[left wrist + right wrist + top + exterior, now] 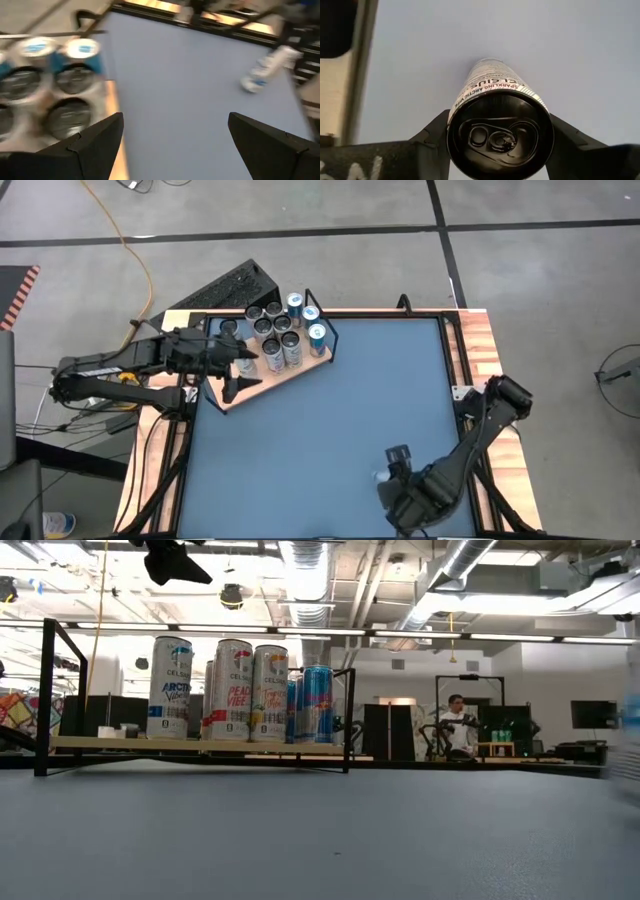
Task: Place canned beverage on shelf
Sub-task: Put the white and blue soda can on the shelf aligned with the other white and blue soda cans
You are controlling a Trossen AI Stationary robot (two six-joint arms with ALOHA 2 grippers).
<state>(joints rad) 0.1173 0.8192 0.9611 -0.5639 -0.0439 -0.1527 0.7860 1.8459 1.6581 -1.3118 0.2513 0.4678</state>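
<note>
The right pincer (388,473) sits low over the near part of the blue tabletop (340,430), toward its right half, and is clamped on a slim Celsius can (495,125). In the right wrist view that can lies lengthwise between the 2 dark fingers (432,135), its pull-tab end facing the camera and its body reaching out over the blue surface; whether it rests on the tabletop or is lifted clear cannot be told. From above, only a pale sliver of it shows beside the pincer.

The shelf (300,368), a pale wooden board with a thin black wire frame, stands at the far left corner of the tabletop, well apart from the held can. Upright cans (275,330) crowd its far portion, several with silver tops and some blue. In the low view 3 tall Celsius cans (232,688) stand in a row on the board, with blue cans (316,702) just beside them.

The left pincer (238,370) hovers at the near end of the shelf, next to the cans, its fingers (95,137) spread wide with nothing between them.

A person (458,725) sits in the room far behind the tabletop.
</note>
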